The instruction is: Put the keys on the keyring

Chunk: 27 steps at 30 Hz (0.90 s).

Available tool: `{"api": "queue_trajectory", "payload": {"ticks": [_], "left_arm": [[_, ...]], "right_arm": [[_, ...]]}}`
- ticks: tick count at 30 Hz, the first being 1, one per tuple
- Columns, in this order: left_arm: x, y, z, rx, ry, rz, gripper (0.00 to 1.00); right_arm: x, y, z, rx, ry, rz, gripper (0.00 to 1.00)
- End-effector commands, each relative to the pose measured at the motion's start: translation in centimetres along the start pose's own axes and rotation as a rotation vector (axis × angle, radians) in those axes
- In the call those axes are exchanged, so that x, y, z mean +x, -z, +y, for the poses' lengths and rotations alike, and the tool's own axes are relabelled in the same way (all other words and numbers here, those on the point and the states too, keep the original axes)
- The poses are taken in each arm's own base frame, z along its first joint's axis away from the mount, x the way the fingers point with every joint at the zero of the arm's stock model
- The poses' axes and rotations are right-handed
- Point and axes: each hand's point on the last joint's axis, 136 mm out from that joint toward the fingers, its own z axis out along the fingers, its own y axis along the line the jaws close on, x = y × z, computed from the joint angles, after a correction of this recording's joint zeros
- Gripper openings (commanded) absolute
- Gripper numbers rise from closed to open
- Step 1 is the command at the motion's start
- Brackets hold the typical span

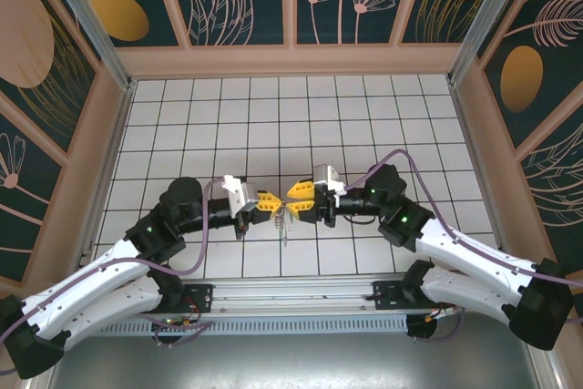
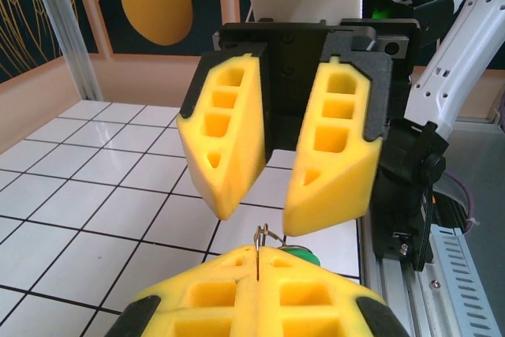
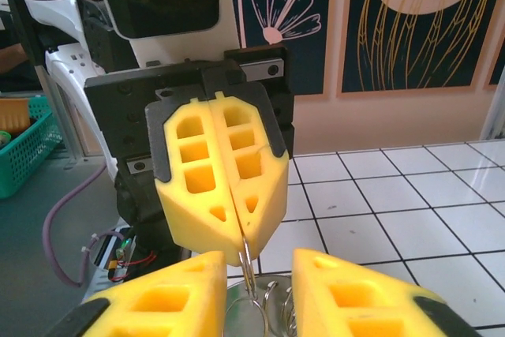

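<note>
Overhead view: my two arms meet tip to tip above the near middle of the white-tiled bench, left jaws facing right jaws with only a narrow gap between them. The keyring is a bundle of thin silvery wire loops, and it hangs just below that gap, clear of the tiles. Left wrist view: my left jaws are closed, their yellow left fingers pressed flat together along one seam. A thin upright wire of the keyring is pinched in that seam and stands a little proud of the tips. The key shows as a small bright-green piece just beyond the tips of the left fingers, on their right side and beneath the nearer pad of the opposite jaws. Its silvery end is hidden from this view. Facing the camera, my right jaws stand open, their yellow right fingers held apart around a dark gap, with nothing between the pads. Their tips hover just above the pinched wire, and I cannot tell whether either one touches it. Right wrist view: the closed left jaws point down toward the camera, and the wire runs from the seam at their tip down to round wire rings low in the picture. These rings lie in the space between my own spread right fingers. The frames do not show whether the rings rest against either pad.
</note>
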Motion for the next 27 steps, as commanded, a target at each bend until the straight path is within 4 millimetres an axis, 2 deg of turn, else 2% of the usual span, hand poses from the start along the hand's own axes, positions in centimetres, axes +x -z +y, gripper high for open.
{"api": "queue_trajectory", "payload": {"ticks": [1,12,18,27], "left_arm": [[-1.1,0.3,-0.3,0.007,-0.04,-0.048,0.0],[-1.4,0.5,-0.5,0.014,-0.048,-0.076,0.0],[-1.5,0.5,-0.7,0.018,-0.048,-0.088,0.0],[-1.9,0.4,-0.9,0.039,-0.048,-0.102,0.0]], "right_arm": [[-0.5,-0.4,0.2,-0.024,0.008,-0.02,0.23],[0.3,-0.5,0.9,-0.052,-0.033,0.001,0.22],[0.6,-0.5,1.1,-0.061,-0.041,0.011,0.28],[0.9,-0.6,1.3,-0.074,-0.049,0.015,0.24]]}}
